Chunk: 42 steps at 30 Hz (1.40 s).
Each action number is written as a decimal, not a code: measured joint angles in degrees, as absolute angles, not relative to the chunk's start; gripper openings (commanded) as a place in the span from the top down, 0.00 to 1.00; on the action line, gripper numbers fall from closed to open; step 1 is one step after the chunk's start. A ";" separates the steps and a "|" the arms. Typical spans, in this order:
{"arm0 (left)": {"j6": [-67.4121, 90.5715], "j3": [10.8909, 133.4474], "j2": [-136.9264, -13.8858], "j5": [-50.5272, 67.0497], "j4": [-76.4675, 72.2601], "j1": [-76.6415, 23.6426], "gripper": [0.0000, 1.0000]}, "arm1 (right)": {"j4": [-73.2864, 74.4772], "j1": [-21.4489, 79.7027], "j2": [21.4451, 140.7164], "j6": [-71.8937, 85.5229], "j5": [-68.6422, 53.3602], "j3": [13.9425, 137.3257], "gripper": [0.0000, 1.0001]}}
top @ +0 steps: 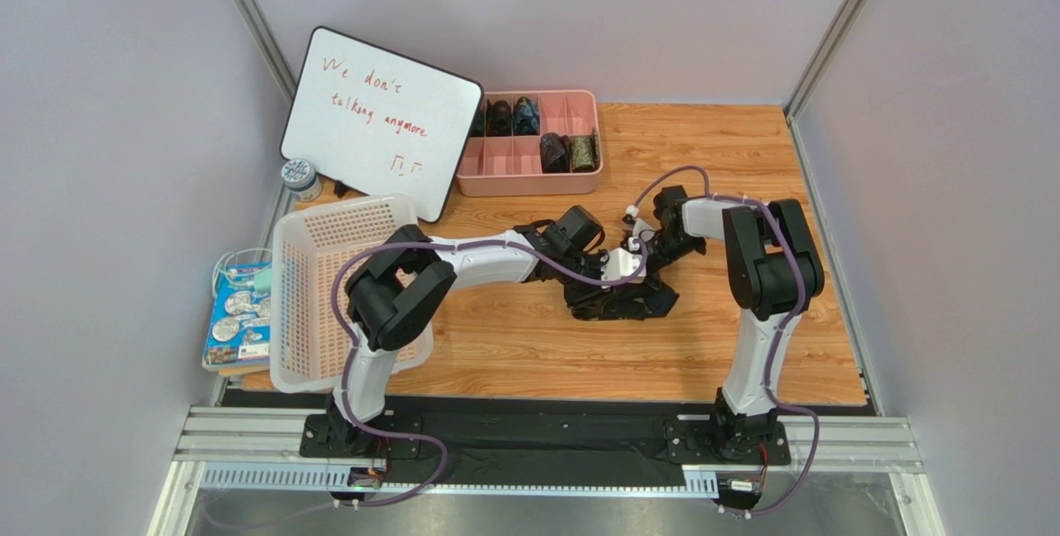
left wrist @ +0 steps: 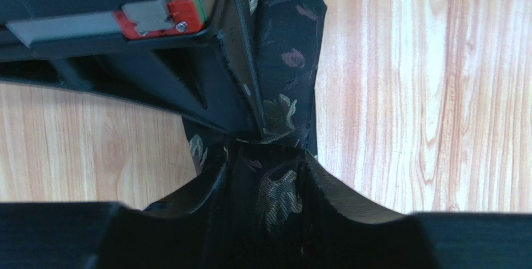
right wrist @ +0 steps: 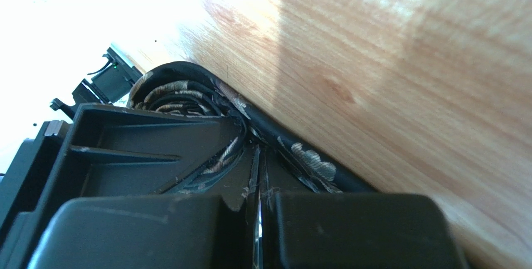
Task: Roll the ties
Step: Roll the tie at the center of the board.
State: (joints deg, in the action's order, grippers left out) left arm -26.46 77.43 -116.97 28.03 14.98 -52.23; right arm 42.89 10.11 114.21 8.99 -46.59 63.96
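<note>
The worktop (top: 747,151) is a board of light wood grain with warm orange streaks. At its far edge a pink divided tray (top: 529,186) sits flat, its long side running along that edge. Just left of the tray a whiteboard (top: 380,117) with red handwriting stands tilted at the far-left corner. A white perforated basket (top: 289,300) rests along the left edge, nearer the front. Near the middle a dark tie (left wrist: 284,113) with olive leaf figures lies on the wood, one end wound into a coil. Bare grain shows on either side of the strip.
</note>
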 measured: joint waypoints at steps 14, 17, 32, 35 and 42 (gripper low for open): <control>-26.74 77.47 -117.08 27.75 15.07 -52.12 0.80 | 46.15 9.93 111.83 4.32 -39.51 64.84 1.00; -26.13 77.30 -117.05 27.90 14.98 -52.16 0.78 | 47.05 9.58 111.09 3.92 -39.75 63.20 0.94; -24.32 75.50 -116.44 28.01 12.38 -52.14 0.72 | 49.56 7.51 109.32 3.27 -51.03 66.00 0.48; -23.83 75.53 -116.46 28.21 12.38 -52.12 0.71 | 49.25 8.10 109.51 3.42 -53.58 64.95 0.48; -22.83 75.53 -116.46 28.56 12.64 -51.94 0.70 | 44.05 9.87 110.87 6.24 -57.91 60.60 0.44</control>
State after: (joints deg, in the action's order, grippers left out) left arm -22.83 75.53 -116.46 28.56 12.64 -51.94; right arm 44.05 9.87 110.87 6.24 -57.91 60.60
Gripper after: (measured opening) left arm 0.432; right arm 0.544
